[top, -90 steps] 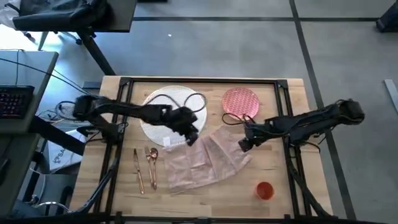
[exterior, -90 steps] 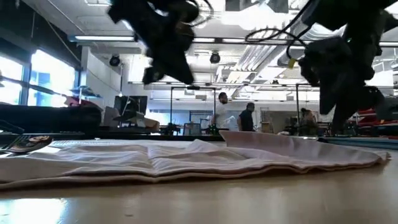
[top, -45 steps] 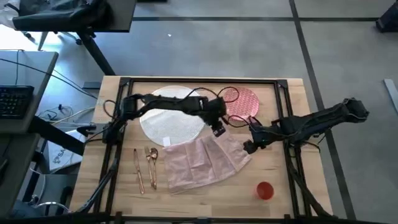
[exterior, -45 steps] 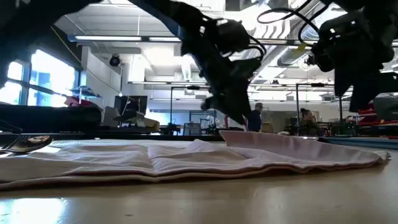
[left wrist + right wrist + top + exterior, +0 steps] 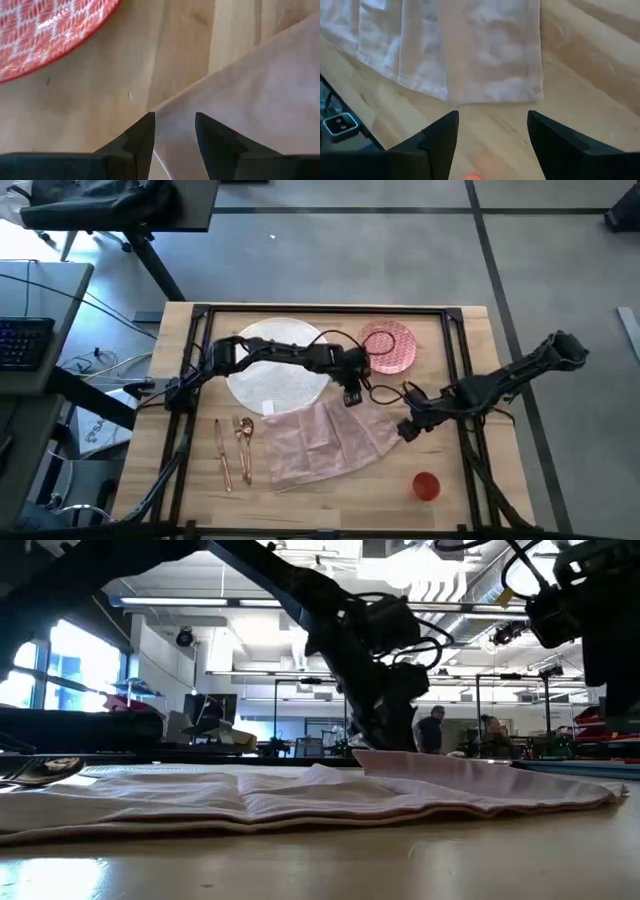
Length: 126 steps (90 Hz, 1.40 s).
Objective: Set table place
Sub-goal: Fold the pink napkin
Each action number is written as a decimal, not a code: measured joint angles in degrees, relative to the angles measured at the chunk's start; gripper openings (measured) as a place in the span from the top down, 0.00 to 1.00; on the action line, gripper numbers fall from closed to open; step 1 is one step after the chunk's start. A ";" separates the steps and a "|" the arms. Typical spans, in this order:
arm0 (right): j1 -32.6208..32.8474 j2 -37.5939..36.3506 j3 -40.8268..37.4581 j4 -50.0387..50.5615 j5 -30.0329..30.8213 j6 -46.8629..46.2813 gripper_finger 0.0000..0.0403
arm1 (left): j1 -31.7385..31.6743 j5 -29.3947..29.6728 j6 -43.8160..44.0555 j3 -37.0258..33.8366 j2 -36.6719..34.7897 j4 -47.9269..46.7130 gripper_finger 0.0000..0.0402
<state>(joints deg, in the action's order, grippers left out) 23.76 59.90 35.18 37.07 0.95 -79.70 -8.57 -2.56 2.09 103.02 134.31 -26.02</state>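
Napkin (image 5: 325, 438) flat mid-table, bare wood past its right edge – left gripper (image 5: 174, 131) over its top corner beside pink plate (image 5: 387, 346), fingers spread, unpinched – right gripper (image 5: 492, 131) above right edge, fingers apart

table (image 5: 455, 500): pale wood planks, smooth, faint sheen
frame (image 5: 320, 309): thin black metal, matt
napkin (image 5: 325, 440): soft pink cloth, creased, matt
pink plate (image 5: 45, 35): glossy, patterned glaze
white plate (image 5: 275, 375): matt, finely dotted
cutlery (image 5: 234, 448): shiny gold-coloured metal
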 joint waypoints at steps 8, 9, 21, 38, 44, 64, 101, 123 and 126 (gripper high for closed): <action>0.74 0.00 0.00 0.03 -0.01 -0.09 0.46 | -0.04 0.87 0.71 0.04 0.54 -1.28 0.69; 0.80 0.00 0.00 0.04 0.00 -0.16 0.46 | -0.04 1.02 0.69 0.05 0.64 -1.41 0.69; 1.46 0.00 0.00 -0.03 0.15 -0.44 0.46 | -0.03 1.41 0.63 0.11 0.77 -2.05 0.69; 1.54 0.00 0.00 -0.03 1.86 -1.33 0.46 | 0.00 -0.67 -0.37 0.11 0.77 -2.34 0.77; 1.52 0.00 0.00 -0.36 2.12 -1.36 0.46 | -0.03 -1.81 -0.74 0.10 0.80 -2.34 0.87; 1.54 -0.42 0.00 -2.18 2.33 -1.51 0.46 | 0.43 -2.43 -3.28 -0.22 -0.86 -3.97 1.00; 3.29 -0.34 0.00 -2.68 10.88 6.52 0.46 | 4.55 -6.06 -18.42 -0.13 -12.43 -9.42 1.00; 2.07 4.50 0.00 -8.01 12.81 27.27 0.46 | 8.17 -6.54 -23.20 -0.13 -15.85 -15.13 1.00; 1.87 5.86 0.00 -8.75 12.85 28.52 0.46 | 8.59 -6.54 -23.37 -0.13 -16.22 -15.99 1.00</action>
<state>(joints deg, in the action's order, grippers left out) 25.63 65.76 35.18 28.31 13.80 -51.18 0.03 -9.10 -21.29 102.89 118.10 -42.01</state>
